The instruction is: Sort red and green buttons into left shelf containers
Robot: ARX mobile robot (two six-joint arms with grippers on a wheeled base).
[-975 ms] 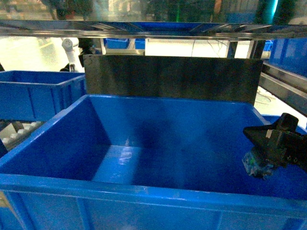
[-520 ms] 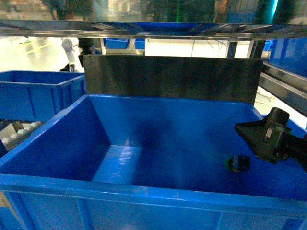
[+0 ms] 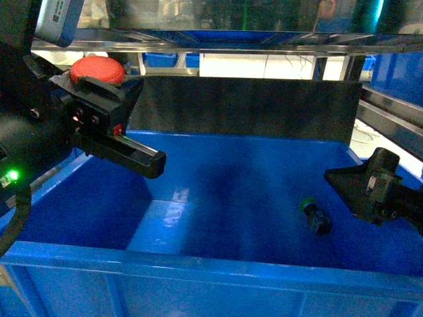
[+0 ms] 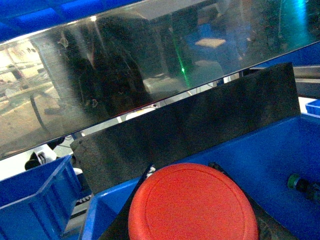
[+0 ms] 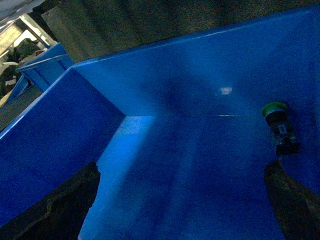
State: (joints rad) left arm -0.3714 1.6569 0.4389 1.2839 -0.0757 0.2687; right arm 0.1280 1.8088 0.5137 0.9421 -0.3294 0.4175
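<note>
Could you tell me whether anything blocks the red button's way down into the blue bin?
Nothing visible does. The left gripper holds the red button over the near-left part of the open bin; the floor below is bare. The green button lies well off, at the right.

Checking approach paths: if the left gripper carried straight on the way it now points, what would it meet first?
Probably the dark board behind the blue bin: the left gripper, holding the red button, points toward it; depth unclear.

The red button (image 4: 192, 205) is cut off by the left wrist view's bottom edge, its base hidden (only the cap shows). The right gripper (image 3: 370, 188) runs off the head view's right edge.
</note>
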